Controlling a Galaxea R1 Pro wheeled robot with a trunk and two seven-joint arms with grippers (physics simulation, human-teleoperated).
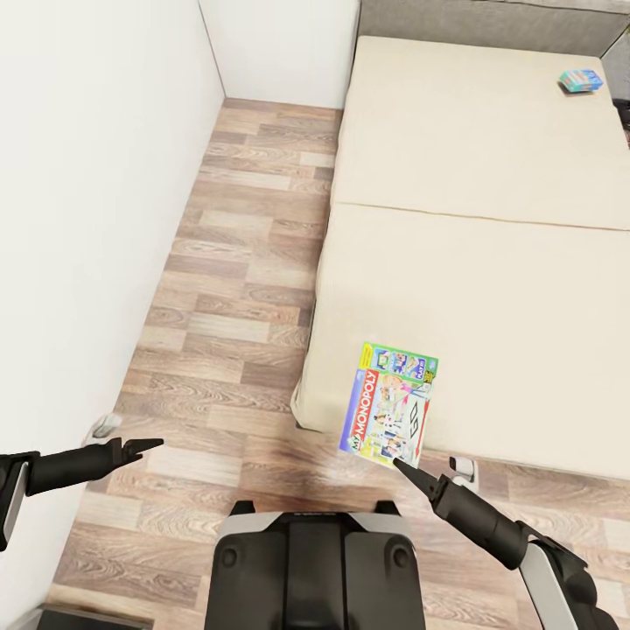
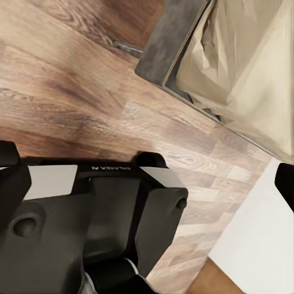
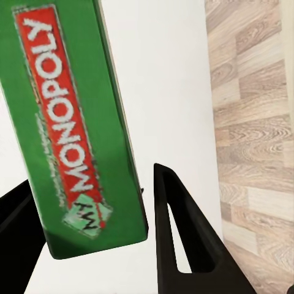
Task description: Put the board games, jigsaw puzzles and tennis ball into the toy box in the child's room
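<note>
Right wrist view: "MY MONOPOLY" board game

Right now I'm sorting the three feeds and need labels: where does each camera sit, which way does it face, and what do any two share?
Head view: on the robot's head, facing forward and down at the bed, the Monopoly box and the plank floor; both arms and the base show.
Left wrist view: near the left hand, facing the floor, the bed's corner and the robot's own base.
Right wrist view: near the right hand, facing the green Monopoly box edge between its fingers.
Shared: head and right wrist views both show that box.
</note>
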